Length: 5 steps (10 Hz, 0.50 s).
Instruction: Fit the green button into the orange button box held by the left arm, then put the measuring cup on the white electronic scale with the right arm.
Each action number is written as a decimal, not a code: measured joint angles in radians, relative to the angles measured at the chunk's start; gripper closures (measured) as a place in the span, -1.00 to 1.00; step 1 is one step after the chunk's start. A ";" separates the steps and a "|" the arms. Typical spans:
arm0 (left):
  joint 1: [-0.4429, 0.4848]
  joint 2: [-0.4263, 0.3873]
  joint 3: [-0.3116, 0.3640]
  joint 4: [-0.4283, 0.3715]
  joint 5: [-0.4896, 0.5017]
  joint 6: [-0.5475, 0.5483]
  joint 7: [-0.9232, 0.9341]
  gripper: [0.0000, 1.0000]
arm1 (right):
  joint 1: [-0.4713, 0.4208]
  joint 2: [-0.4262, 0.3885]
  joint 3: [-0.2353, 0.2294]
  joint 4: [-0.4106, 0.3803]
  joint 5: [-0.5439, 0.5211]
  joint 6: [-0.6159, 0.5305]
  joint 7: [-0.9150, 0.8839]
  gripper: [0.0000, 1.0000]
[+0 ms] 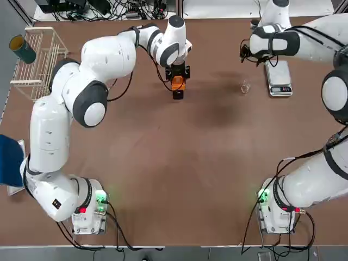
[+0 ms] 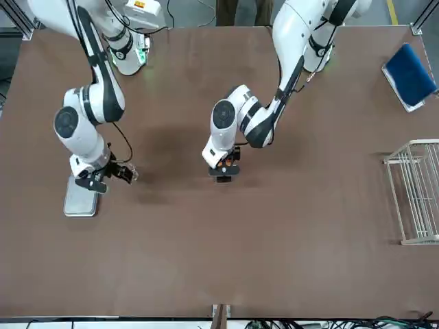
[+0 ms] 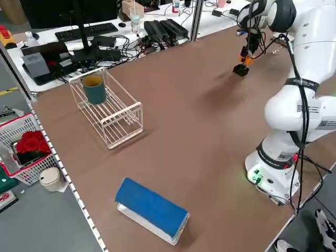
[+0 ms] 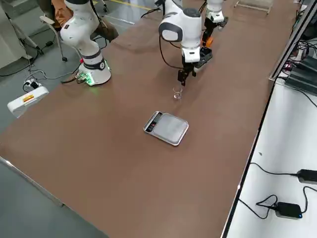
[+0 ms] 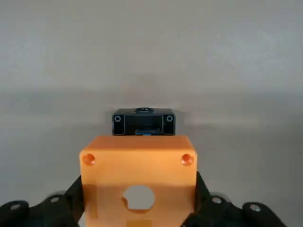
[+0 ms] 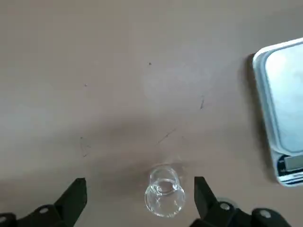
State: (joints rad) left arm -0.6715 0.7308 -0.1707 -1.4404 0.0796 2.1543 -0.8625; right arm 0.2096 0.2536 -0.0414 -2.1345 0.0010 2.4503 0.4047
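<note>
My left gripper [image 1: 178,79] is shut on the orange button box [image 5: 138,170], its fingers [image 5: 71,201] pressing on both sides. The box hangs a little above the table at the far middle. Its round hole is pale inside, with no green in it. The green button is out of view. The measuring cup [image 6: 164,195], clear and tiny, stands on the table right of centre. My right gripper [image 6: 139,182] hovers just above it, open, with the cup in line between the fingers. The white electronic scale [image 1: 279,78] lies just right of the cup, its plate bare.
A black rectangular block [image 1: 178,95] hangs clear of the table just under the orange box. A white wire rack [image 1: 38,60] with a dark green cup on it stands far left. A blue pad [image 1: 10,160] lies at the left edge.
</note>
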 joint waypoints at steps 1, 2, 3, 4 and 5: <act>0.000 0.002 0.000 0.000 0.001 0.000 0.000 -0.73 | 0.000 0.018 0.000 -0.008 0.000 0.025 0.002 -1.00; 0.000 0.008 0.000 0.000 0.001 0.000 0.000 -0.73 | 0.000 0.031 0.000 -0.016 0.000 0.035 0.003 -1.00; 0.000 0.013 0.001 0.000 0.002 0.000 0.000 -0.73 | 0.000 0.039 0.000 -0.026 0.000 0.041 0.007 -1.00; 0.000 0.017 0.002 0.000 0.002 0.000 0.000 -0.73 | 0.001 0.043 0.002 -0.038 0.000 0.046 0.022 -0.96; 0.000 0.021 0.002 0.000 0.002 0.000 0.000 -0.73 | 0.001 0.044 0.013 -0.046 0.000 0.046 0.047 -0.95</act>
State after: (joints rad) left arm -0.6716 0.7515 -0.1684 -1.4404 0.0816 2.1544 -0.8624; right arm 0.2106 0.2978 -0.0289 -2.1806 0.0010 2.4965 0.4521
